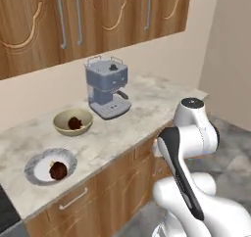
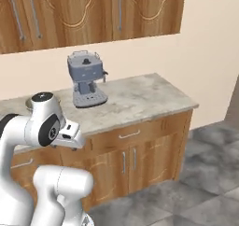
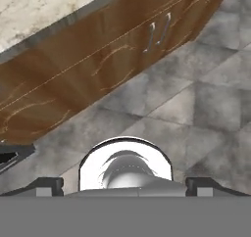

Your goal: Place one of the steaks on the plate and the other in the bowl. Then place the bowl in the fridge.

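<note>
Marble-look grey countertop (image 1: pixel 147 108) runs over brown wooden base cabinets (image 2: pixel 140 155), with matching wall cabinets above and a grey tiled floor below.

Steak placement looks sorted to me: one lumpy reddish-brown steak (image 1: pixel 58 170) sits on the round white plate with the grey rim (image 1: pixel 37 165), slightly toward the 4 o'clock side of it, and the other steak (image 1: pixel 74 123) sits inside the small olive-tan bowl (image 1: pixel 61 126). In the left base view the bowl is at about 1 o'clock from the plate, close but not touching, and a blue-grey espresso machine (image 1: pixel 107 88) stands just past the bowl at roughly 2 o'clock from it.

What matters next, I reckon, is grabbing the bowl for the fridge trip. The hand camera is looking down at the cabinet fronts and floor, so the gripper (image 3: pixel 125 184) is tucked low in front of the counter, not over it. Its dark fingertips (image 3: pixel 46 184) sit far apart at the bottom of the hand view, so the jaws are spread wide with nothing between them. From there the bowl lies up and off to the arm's left, around 10 o'clock from the arm in the left base view. Being round, it has no long axis to line up with.

Count:
- 2 steaks
- 1 plate
- 1 bowl
- 1 espresso machine
- 1 arm
</note>
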